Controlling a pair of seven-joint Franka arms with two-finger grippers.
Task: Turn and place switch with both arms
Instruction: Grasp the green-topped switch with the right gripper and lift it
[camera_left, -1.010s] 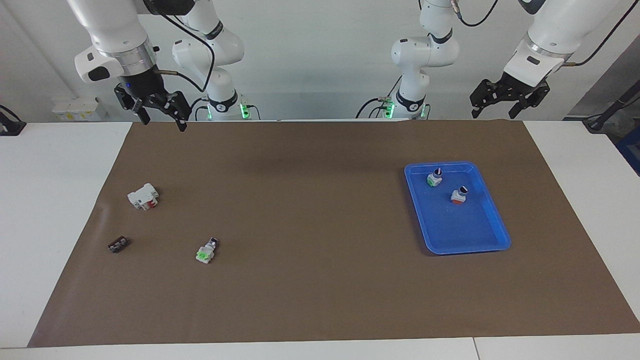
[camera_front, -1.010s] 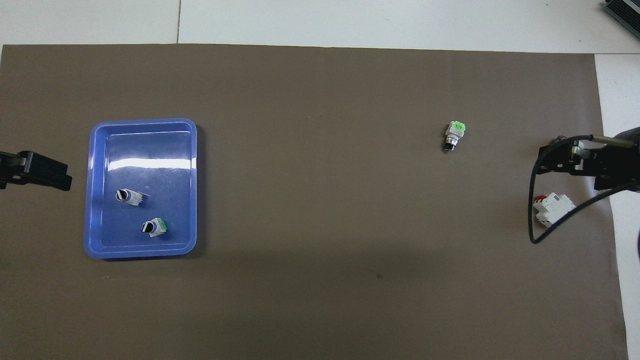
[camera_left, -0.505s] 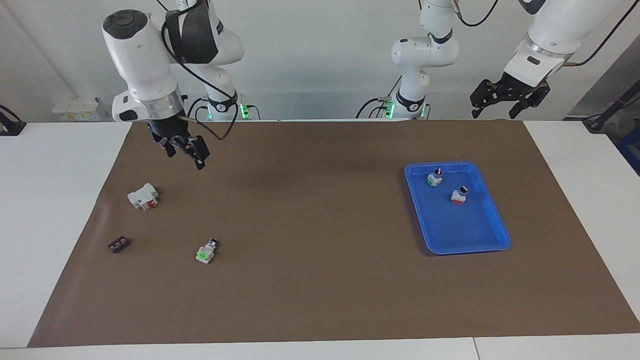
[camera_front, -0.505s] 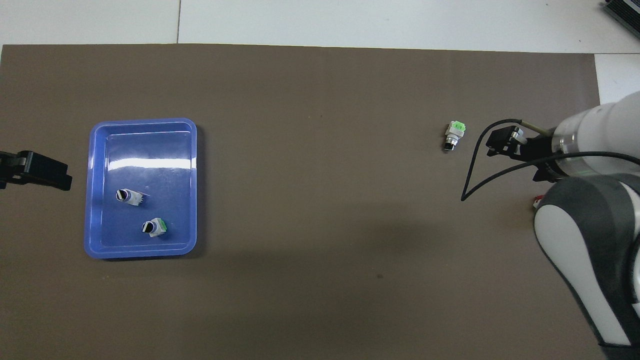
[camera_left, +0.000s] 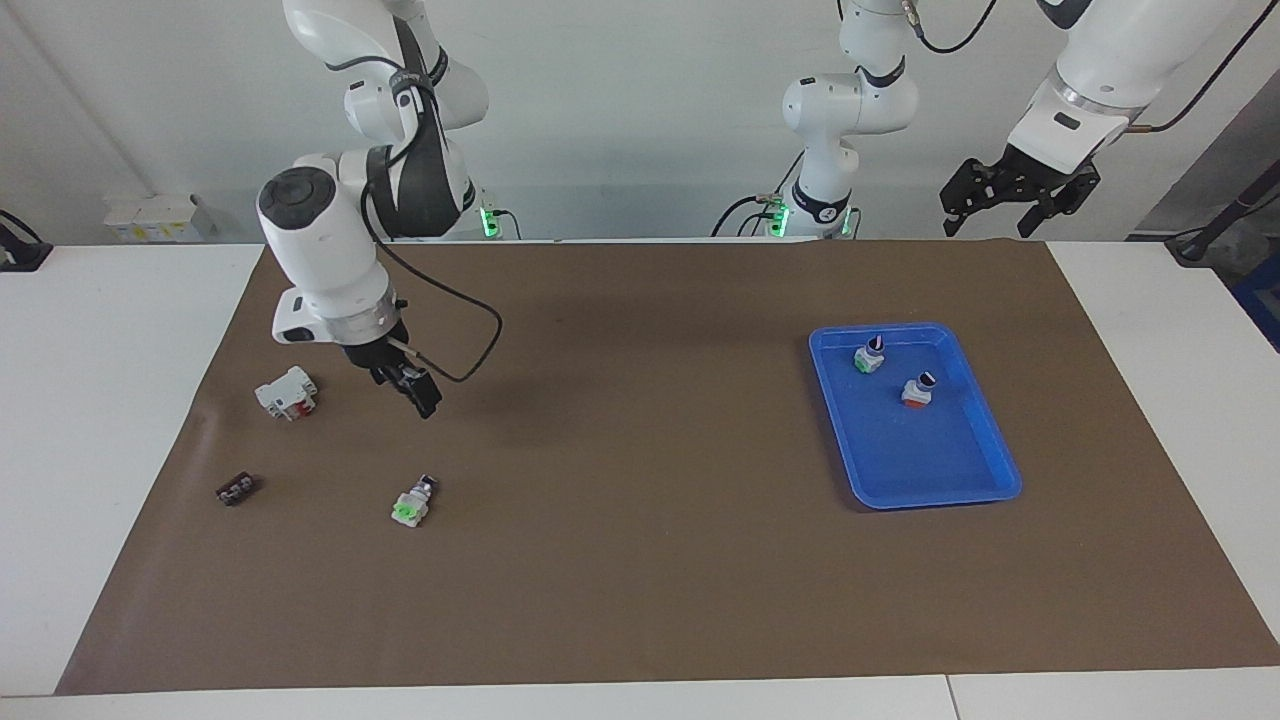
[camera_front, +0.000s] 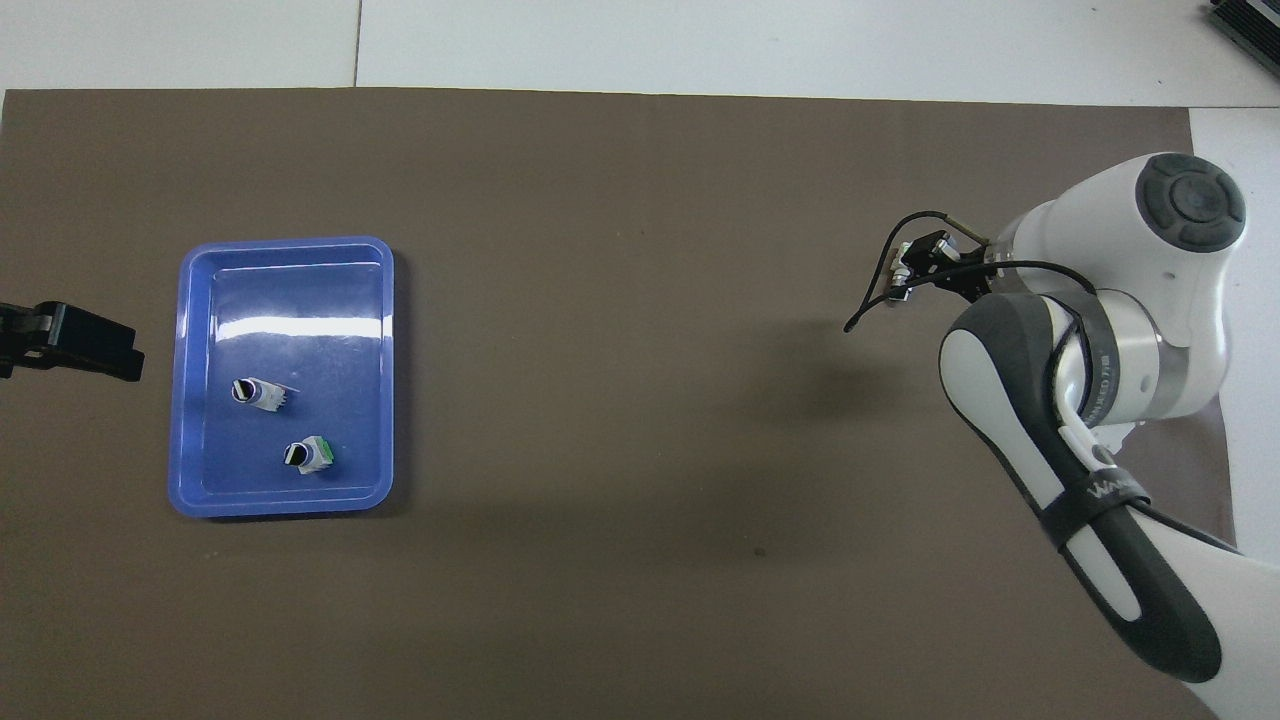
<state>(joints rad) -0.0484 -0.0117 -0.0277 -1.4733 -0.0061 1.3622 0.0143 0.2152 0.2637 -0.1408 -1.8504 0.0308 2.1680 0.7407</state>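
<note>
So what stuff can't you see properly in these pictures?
- Overhead view: the right gripper covers most of the switch.
- Overhead view: the right arm hides the white block with a red part and the small dark piece.
- Overhead view: the picture's edge cuts off the left gripper.

The switch (camera_left: 412, 502) is lying on the mat (camera_left: 640, 560) toward the right arm's end of the counter (camera_left: 100, 400), apart from everything else. A larger block (camera_left: 286, 392) is sitting nearer to the robots than the switch, and a small connector (camera_left: 236, 489) is lying beside the switch, nearer the mat's edge. The tray (camera_left: 985, 430) is sitting toward the left arm's end, holding two knob switches (camera_left: 869, 355) (camera_left: 918, 389), one nearer to the robots than the other.
</note>
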